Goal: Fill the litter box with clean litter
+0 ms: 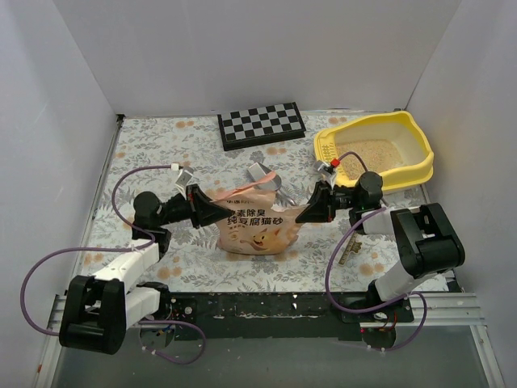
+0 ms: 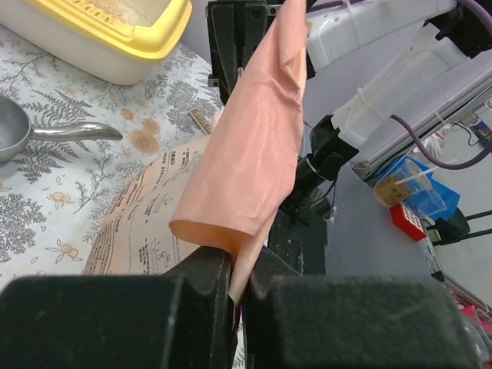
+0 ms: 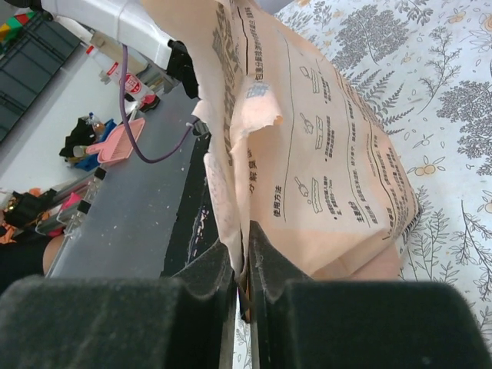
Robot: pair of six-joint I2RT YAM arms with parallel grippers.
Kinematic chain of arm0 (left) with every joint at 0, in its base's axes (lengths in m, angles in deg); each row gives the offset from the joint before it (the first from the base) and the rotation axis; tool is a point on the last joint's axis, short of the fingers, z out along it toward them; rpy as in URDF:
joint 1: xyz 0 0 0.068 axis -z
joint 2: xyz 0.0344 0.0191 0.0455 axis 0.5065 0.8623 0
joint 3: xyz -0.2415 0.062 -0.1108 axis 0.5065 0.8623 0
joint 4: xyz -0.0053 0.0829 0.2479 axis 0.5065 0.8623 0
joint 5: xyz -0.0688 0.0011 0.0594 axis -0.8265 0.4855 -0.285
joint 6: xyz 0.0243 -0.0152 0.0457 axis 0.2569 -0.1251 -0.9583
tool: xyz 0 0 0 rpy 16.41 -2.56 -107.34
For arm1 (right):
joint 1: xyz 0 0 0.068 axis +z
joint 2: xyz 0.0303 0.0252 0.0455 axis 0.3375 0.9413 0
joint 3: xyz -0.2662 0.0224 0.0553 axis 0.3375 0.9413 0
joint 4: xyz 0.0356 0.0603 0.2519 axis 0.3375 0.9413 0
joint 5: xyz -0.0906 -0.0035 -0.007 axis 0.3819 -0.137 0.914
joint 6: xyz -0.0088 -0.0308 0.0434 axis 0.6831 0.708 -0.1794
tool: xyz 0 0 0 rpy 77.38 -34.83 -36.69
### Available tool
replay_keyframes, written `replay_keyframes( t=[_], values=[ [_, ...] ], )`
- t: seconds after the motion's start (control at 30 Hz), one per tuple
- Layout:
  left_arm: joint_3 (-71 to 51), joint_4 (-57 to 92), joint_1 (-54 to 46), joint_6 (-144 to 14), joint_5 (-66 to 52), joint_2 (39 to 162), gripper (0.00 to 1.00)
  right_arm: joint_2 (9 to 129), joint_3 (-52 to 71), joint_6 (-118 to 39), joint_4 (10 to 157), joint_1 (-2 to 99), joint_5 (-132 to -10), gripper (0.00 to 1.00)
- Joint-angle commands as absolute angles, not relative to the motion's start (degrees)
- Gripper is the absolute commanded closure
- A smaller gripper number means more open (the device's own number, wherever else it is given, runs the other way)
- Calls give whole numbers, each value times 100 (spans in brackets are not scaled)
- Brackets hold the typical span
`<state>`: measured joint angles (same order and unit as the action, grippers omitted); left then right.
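Black arm bases (image 1: 89, 314) sit nearest. Left gripper (image 1: 220, 212) clamps one end of a crinkled peach-orange bag (image 1: 254, 230) printed with Chinese characters and a cartoon cat; right gripper (image 1: 307, 214) pinches the other. Far right, a yellow plastic litter box (image 1: 420, 162) holds pale beige litter (image 1: 373, 152). Floral tablecloth (image 1: 161, 145), white walls (image 1: 242, 48).

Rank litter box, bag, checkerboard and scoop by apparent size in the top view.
1. litter box
2. bag, only slightly ahead of the next, so unsure
3. checkerboard
4. scoop, clearly smallest
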<state>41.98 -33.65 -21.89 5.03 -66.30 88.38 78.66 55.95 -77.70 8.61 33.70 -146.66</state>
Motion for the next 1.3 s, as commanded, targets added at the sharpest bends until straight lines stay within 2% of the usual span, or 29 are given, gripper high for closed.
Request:
replay_keyframes(
  t=[0.0, 0.33, 0.63, 1.13, 1.23, 1.27],
  values=[
    [3973, -2206, -2138, -263, -6280, 8405, 100, 7661, 5651, -7770, -2530, 3344, -14797, 81],
    [3955, -1933, -2014, -439, -6227, 8414, 100, 7554, 5537, -7648, -2530, 3546, -14463, 68],
    [3938, -1757, -1936, -553, -6209, 8379, 100, 7757, 5317, -7384, -2530, 3783, -14129, 67],
    [3894, -1599, -1900, -677, -6148, 8378, 100, 7836, 5150, -7314, -2530, 3783, -14216, 70],
    [3894, -1599, -1900, -677, -6139, 8379, 100, 7853, 5123, -7349, -2530, 3792, -14225, 77],
    [3894, -1590, -1900, -677, -6122, 8379, 100, 7853, 5115, -7357, -2530, 3801, -14225, 83]
  ],
)
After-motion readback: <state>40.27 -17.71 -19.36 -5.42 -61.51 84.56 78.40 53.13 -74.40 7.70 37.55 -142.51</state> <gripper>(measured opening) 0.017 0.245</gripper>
